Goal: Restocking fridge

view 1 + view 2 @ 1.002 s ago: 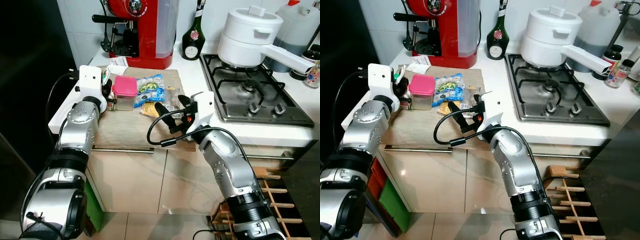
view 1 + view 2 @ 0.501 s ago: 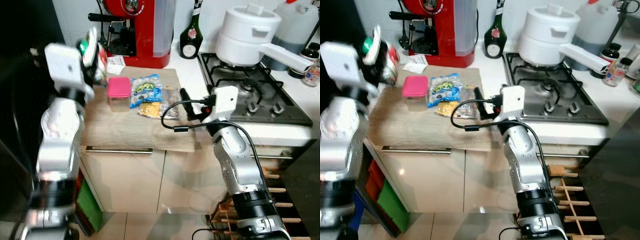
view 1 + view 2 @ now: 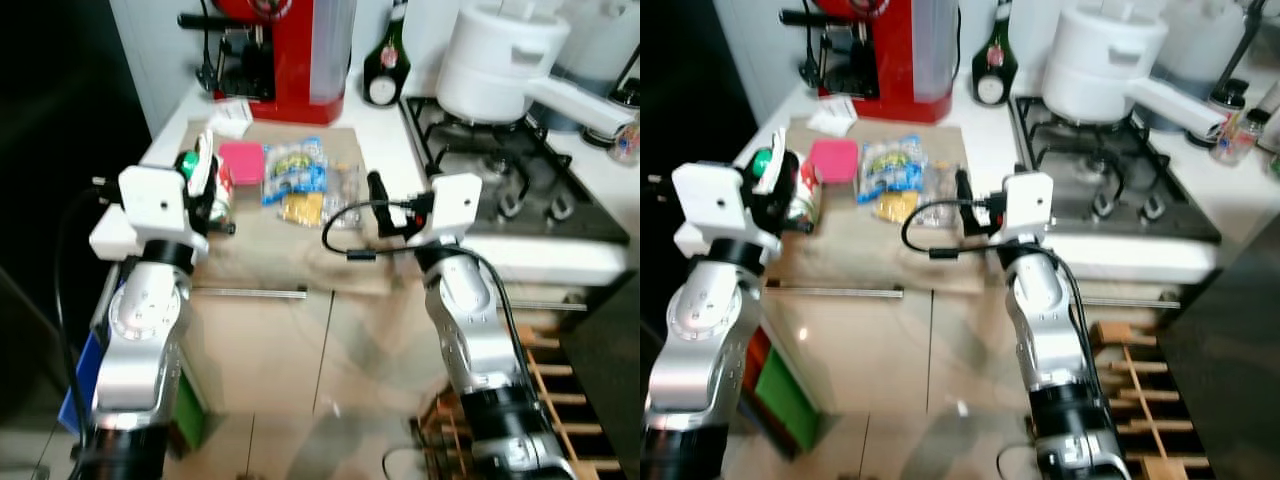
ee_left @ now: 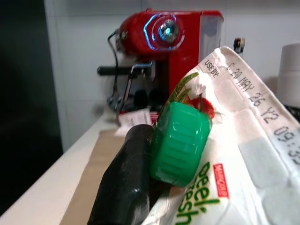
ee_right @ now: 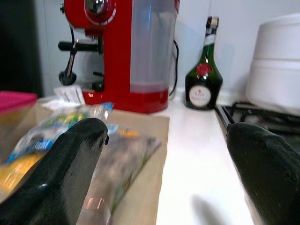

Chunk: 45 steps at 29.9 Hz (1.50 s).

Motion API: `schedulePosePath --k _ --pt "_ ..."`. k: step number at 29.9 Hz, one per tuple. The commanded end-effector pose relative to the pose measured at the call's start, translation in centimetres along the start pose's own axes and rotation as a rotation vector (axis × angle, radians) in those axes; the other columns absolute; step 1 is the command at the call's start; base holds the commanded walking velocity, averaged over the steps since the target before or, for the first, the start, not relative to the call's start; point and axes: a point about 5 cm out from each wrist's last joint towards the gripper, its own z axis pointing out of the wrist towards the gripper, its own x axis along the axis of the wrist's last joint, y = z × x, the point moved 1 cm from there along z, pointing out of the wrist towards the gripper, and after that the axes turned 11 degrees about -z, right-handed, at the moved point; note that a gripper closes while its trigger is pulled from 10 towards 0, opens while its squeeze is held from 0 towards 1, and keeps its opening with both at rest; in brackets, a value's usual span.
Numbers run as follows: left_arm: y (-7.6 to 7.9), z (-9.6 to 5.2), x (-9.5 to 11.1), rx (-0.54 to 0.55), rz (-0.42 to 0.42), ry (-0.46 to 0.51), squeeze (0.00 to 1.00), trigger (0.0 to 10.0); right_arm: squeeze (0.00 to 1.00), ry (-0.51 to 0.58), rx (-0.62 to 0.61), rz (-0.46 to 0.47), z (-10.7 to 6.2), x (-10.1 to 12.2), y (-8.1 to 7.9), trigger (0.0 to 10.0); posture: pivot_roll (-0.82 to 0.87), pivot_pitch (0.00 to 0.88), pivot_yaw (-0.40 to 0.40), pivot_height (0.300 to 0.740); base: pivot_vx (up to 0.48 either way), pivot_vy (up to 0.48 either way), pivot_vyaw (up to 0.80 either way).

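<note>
We are holding a carton [image 4: 225, 140] in our left tool [image 3: 205, 185], lifted clear of the worktop [image 3: 300, 260] at its left front edge; one black finger [image 4: 124, 187] is pressing against the carton's green screw cap [image 4: 180, 143], so the tool is clamped on it. On the carton's white top fold we are reading a printed stamp, "USEBY", then roughly "20 MAY 26 Y2 09:", and lower down green lettering that is cut off, beside a small red label too small to read. Our right tool [image 5: 168, 154] is hovering just above the worktop near the stove [image 3: 500, 190], its two fingers spread wide apart and gripping nothing. Between the two tools, on the wooden board [image 3: 290, 250], we are seeing a box with a pink lid [image 3: 242, 162], a blue and green snack bag [image 3: 295, 165], a yellow packet [image 3: 302, 208] and a clear packet [image 3: 345, 195], all lying close together. Behind them a red coffee machine [image 5: 119, 51] is standing against the wall, with a dark green bottle [image 5: 204, 70] bearing a red seal and a white label near it; the label's writing is too blurred to read. A white pot [image 3: 495, 65] is sitting on the stove.
</note>
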Motion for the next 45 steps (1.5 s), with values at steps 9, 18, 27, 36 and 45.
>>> schedulePosePath --k 9,18,27,36,45 --pt "0.2 0.3 0.3 0.0 0.013 -0.002 0.0 10.0 0.0 -0.013 -0.015 -0.016 -0.2 -0.7 0.0 10.0 -0.01 0.0 -0.012 0.74 -0.48 0.0 0.0" --pt "0.3 0.1 -0.4 -0.006 0.008 -0.028 0.0 10.0 0.0 -0.02 -0.014 -0.02 -0.3 -1.0 0.1 10.0 -0.02 0.0 -0.01 0.74 -0.48 0.0 0.0" --pt "-0.3 -0.7 -2.5 0.008 -0.027 -0.115 0.0 10.0 0.0 -0.024 -0.018 -0.024 -0.4 -1.3 0.2 10.0 -0.02 0.0 -0.007 0.74 -0.154 0.0 0.0" --pt "-1.4 -1.9 -4.8 0.053 -0.011 -0.194 0.0 10.0 0.0 -0.034 -0.011 -0.024 -0.6 -1.6 -0.1 10.0 -0.01 0.0 -0.008 0.74 0.0 -0.393 0.0" --pt "-2.4 -2.9 -5.5 0.11 -0.031 -0.211 0.0 10.0 0.0 -0.064 -0.005 -0.04 -1.4 -2.5 0.2 10.0 -0.02 0.0 -0.006 0.74 0.0 -0.428 0.0"
